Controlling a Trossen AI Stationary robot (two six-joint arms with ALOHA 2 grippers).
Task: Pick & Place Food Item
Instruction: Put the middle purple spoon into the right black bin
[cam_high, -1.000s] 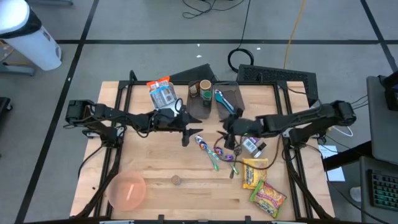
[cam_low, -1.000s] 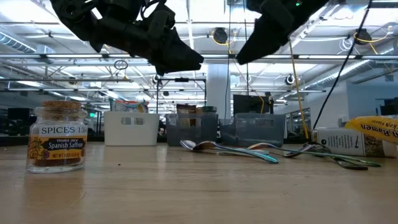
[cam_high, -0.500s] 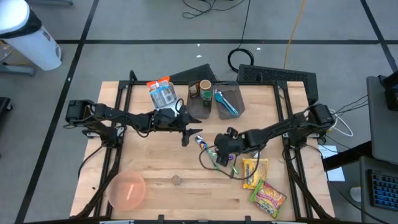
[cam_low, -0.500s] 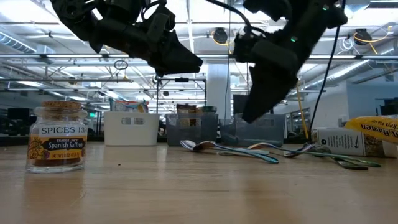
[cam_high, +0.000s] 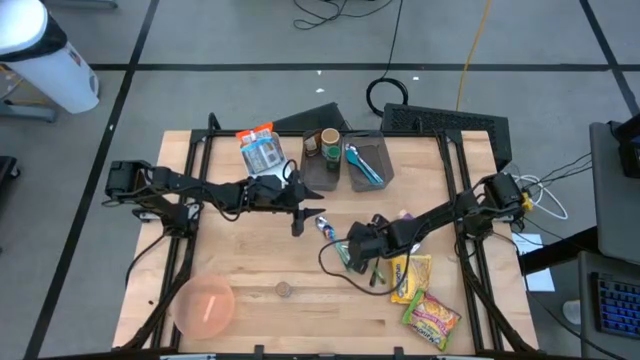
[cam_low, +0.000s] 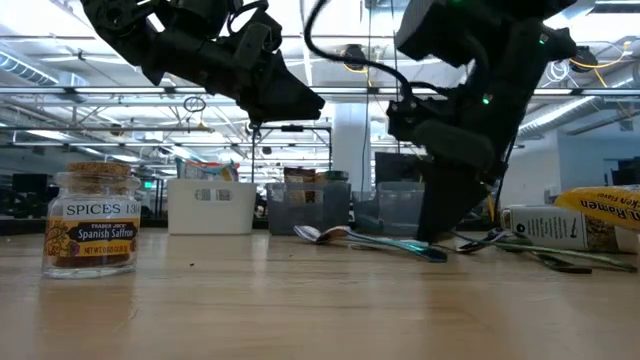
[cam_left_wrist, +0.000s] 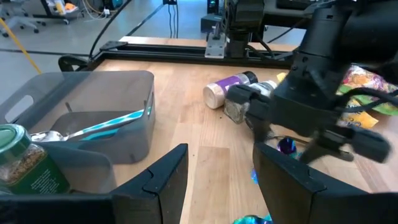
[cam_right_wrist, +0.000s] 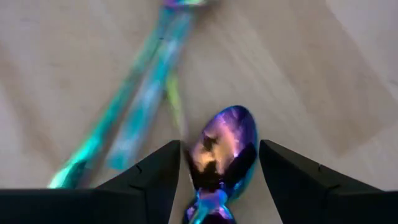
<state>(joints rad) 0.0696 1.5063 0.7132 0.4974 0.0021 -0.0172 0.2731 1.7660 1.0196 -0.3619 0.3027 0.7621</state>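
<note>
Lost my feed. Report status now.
Right pincer open, low over iridescent spoon in the cutlery cluster. Left pincer open, hovering mid-table. Ramen packets untouched beside right arm.

Grey tiled floor (cam_high: 200, 40), steel ceiling trusses (cam_low: 100, 95) overhead

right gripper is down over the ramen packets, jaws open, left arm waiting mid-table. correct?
Not the ramen packets. The right gripper is down over the iridescent spoons, jaws open around a purple spoon bowl, as the right wrist view shows. The left gripper does wait mid-table.
</note>
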